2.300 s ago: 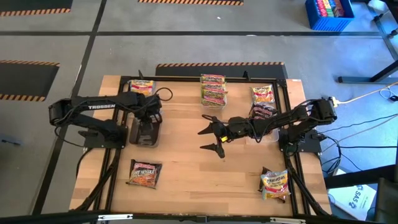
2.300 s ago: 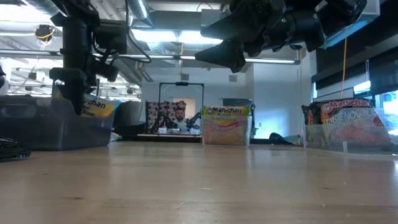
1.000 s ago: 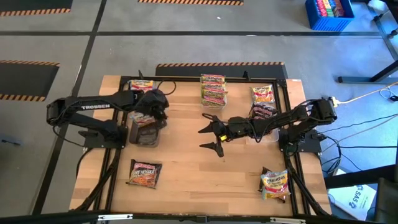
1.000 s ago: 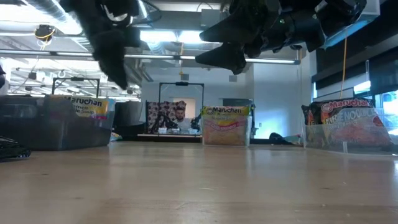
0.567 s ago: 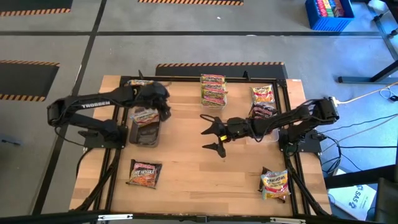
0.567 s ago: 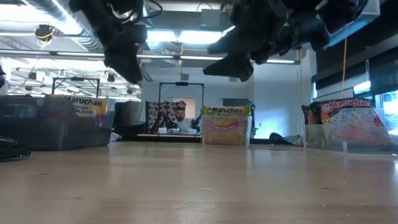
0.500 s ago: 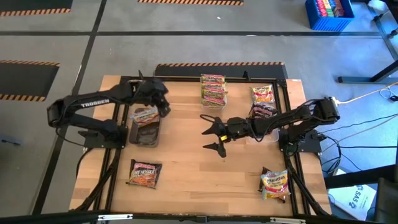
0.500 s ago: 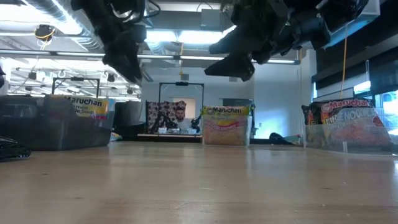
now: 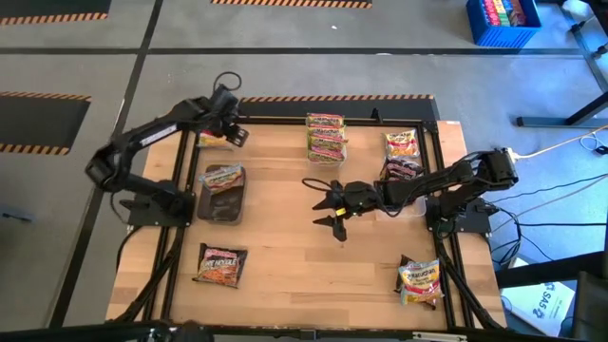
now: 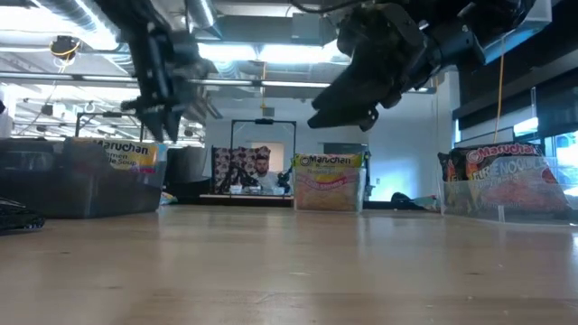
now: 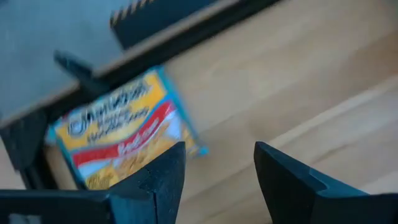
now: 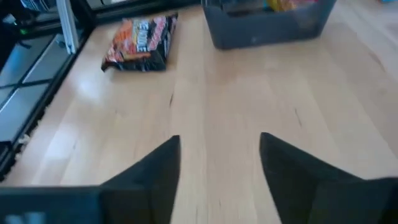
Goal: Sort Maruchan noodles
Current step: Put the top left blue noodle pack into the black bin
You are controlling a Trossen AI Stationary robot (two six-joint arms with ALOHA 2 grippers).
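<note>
My left gripper (image 9: 234, 133) hangs open over the table's far left corner, next to a yellow Maruchan packet (image 9: 213, 139) lying flat there; in the left wrist view the packet (image 11: 118, 137) lies just beyond my fingers, untouched. My right gripper (image 9: 325, 204) hovers open above the table's middle with nothing in it (image 12: 217, 168). A brownish packet (image 9: 223, 176) lies in a dark tub (image 9: 222, 201) at the left. More packets lie loose: a dark one (image 9: 221, 264) near left and one (image 9: 419, 280) near right.
A stack of yellow-green packets (image 9: 325, 136) stands at the far middle. Orange and dark packets (image 9: 403, 155) sit in a clear tub at the far right. A black frame (image 9: 332, 120) rims the table. Bare wood lies under the right gripper (image 10: 348, 99).
My left gripper has swung from above the left tub toward the table's far edge, rolling as it went, and now hangs by the yellow packet in the far left corner. My right gripper has stayed in place and tipped its fingers further down.
</note>
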